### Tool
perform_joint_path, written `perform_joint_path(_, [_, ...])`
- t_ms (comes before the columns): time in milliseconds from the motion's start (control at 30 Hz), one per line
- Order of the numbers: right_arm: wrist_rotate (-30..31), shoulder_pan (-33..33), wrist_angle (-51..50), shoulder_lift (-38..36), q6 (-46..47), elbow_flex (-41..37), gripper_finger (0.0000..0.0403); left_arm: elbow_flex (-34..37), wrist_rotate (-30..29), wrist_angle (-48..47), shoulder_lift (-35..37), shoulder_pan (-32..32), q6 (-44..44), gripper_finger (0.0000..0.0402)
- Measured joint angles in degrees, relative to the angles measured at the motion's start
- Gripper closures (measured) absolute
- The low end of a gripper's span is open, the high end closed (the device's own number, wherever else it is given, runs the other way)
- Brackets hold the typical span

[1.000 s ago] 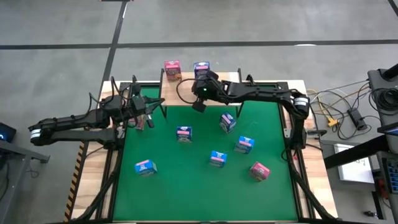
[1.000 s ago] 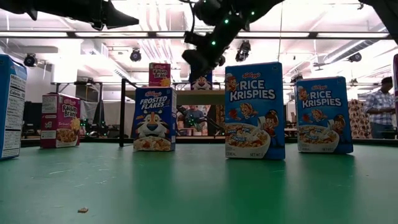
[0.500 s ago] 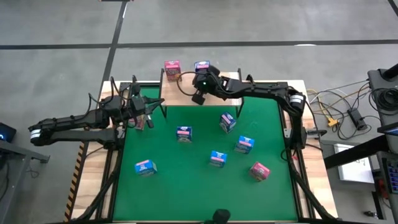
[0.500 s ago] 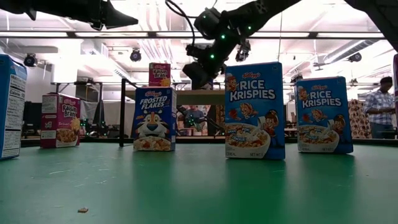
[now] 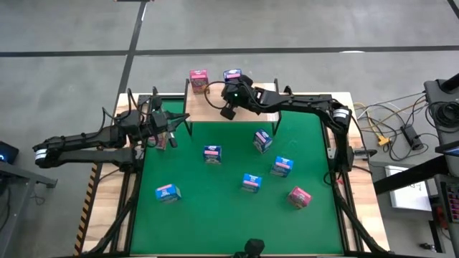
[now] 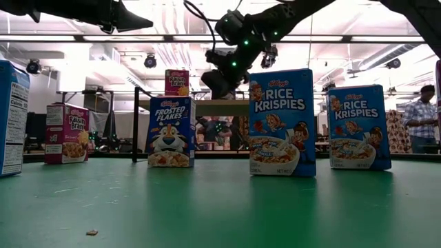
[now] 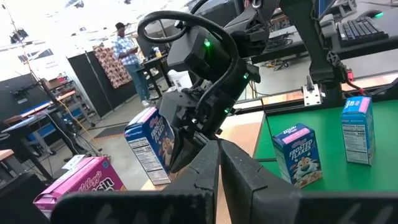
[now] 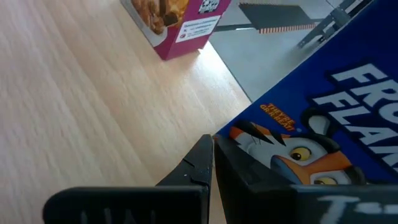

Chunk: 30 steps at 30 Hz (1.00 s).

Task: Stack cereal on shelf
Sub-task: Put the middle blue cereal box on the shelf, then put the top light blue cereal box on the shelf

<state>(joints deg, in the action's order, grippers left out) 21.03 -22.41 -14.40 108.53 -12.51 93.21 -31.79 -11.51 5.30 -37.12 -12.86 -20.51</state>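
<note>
The shelf [image 5: 252, 106] is a light-wood plank at the mat's far edge. A pink cereal box [image 5: 199, 79] and a blue one [image 5: 232, 74] stand on it. Several more boxes stand on the green mat, among them blue ones [image 5: 211, 153] [image 5: 262, 140] and a pink one [image 5: 299, 196]. My right gripper [image 8: 212, 158] is shut, its fingers pointing down at the shelf top right beside the blue Frosted Flakes box [image 8: 323, 124]. My left gripper [image 7: 219, 165] is shut and empty, waiting over the mat's far-left corner [image 5: 176, 120] next to a pink box [image 5: 163, 140]. My right gripper has its shut fingers [image 8: 249, 171] right against the printed front of the blue box [image 8: 292, 155], low down by the shelf top. I cannot tell whether they touch it. The box stands upright on the shelf.
Black frame posts stand at the mat's far corners [image 5: 154, 97] [image 5: 287, 93]. The shelf's wood is bare between the two boxes and toward its right end [image 5: 262, 97]. A person [image 6: 420, 117] stands in the room far behind the table. The mat's near part holds no boxes.
My right gripper has moved down and toward the table's far edge, from over the mat's far rim onto the shelf beside the blue box, then held still. The boxes have stayed where they were.
</note>
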Motion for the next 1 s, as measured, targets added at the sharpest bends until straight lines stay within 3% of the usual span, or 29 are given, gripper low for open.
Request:
perform_joint_path(500, [-1.1,0.3,3.1,-0.3,-0.2,0.0,0.0394,0.0,0.0,0.0,0.0,0.0,0.0,0.0401])
perform_joint_path(633, [-4.2,1.7,-3.4,-2.9,2.4,2.0,0.0394,0.0,0.0,-0.6,0.0,0.0,0.0,0.0401])
perform_joint_path(833, [-6.7,0.8,-18.2,-5.7,8.3,12.2,0.0394,0.0,0.0,-0.8,-0.1,0.0,0.0,0.0401])
perform_joint_path(1000, [-7.5,-0.7,-22.0,-5.7,6.3,18.7,0.0394,0.0,0.0,-0.3,0.0,0.0,0.0,0.0401])
